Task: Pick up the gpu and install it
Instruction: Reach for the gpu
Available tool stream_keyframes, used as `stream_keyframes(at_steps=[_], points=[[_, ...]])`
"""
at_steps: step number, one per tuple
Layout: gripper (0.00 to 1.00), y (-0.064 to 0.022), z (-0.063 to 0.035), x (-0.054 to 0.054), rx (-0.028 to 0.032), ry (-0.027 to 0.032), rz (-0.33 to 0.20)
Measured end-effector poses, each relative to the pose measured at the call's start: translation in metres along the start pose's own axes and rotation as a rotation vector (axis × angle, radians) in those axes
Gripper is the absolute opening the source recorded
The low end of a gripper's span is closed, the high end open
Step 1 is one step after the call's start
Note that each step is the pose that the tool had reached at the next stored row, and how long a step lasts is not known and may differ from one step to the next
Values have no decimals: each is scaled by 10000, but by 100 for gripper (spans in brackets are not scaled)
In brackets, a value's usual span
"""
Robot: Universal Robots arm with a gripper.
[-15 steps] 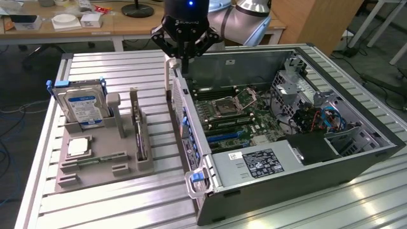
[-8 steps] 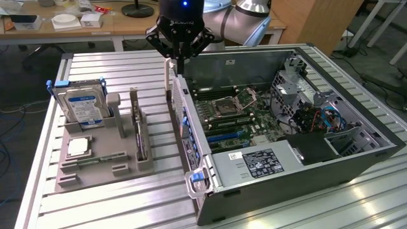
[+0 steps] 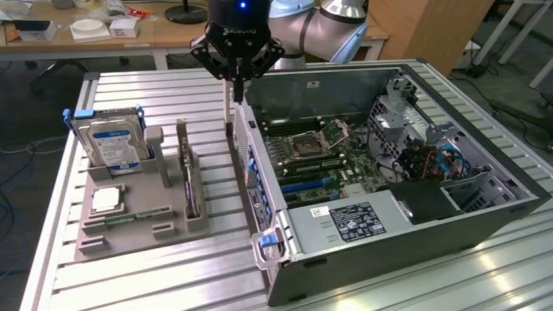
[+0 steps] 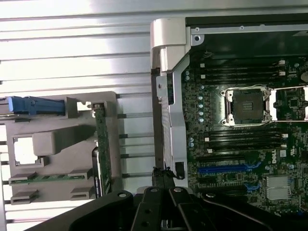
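Tool [image 3: 234,96] pinched shut, gripping nothing, above PC case [image 3: 389,259] far corner. GPU [image 3: 190,184] stands on edge in grey holder [image 3: 138,217] on desk [image 3: 155,275], exterior view's left of case.

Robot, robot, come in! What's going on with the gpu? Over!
Empty gripper shut, hovering by computer case wall. The gpu upright in tray slot, untouched. Hard drive, CPU and RAM nearby, apart.

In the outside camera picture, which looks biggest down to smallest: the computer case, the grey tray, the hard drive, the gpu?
1. computer case, by far
2. grey tray
3. hard drive
4. gpu: it stands edge-on in the tray, so it looks like a thin strip
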State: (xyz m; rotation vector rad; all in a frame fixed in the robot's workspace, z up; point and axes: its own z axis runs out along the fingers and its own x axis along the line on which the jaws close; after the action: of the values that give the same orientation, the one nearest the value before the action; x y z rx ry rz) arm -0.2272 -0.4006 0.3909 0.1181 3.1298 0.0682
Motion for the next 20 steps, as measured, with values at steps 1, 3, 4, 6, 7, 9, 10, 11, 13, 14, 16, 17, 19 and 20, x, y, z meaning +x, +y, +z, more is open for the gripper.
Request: stream_keyframes(at_steps=[1,3,4,6,7,9,10,11,13,14,16,17,19,20], points=[[10,-1,1,10,0,5,0],[10,-3,1,30,1,15,0],[10,-4,1,40,2,21,1],[10,-5,2,61,2,30,2],[10,-6,3,71,3,34,2],[10,-9,3,95,3,44,3],[10,-10,3,106,4,48,3],[10,-11,4,117,4,53,4],[10,-13,4,142,5,61,4],[10,-14,5,156,5,65,5],[10,-17,5,183,6,73,5],[10,-18,6,196,6,77,5],[10,-21,6,221,6,85,6],[10,-22,7,234,6,89,7]])
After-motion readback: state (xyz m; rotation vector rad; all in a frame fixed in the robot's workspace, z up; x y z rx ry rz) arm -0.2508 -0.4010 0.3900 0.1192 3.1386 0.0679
